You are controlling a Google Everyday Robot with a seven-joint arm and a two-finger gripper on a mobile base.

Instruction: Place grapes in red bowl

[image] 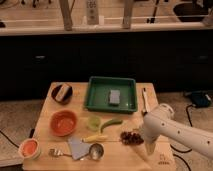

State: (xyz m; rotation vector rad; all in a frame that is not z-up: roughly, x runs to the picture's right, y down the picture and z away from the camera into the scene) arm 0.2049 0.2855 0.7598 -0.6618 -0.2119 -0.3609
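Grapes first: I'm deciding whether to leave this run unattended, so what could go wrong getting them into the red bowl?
1. The pincer sits low just right of the grapes, not over them; closing in from the side may shove the bunch away instead of gripping it.
2. The green pepper, yellow fruit and small green cup lie between the grapes and the red bowl; a low carry could knock them.
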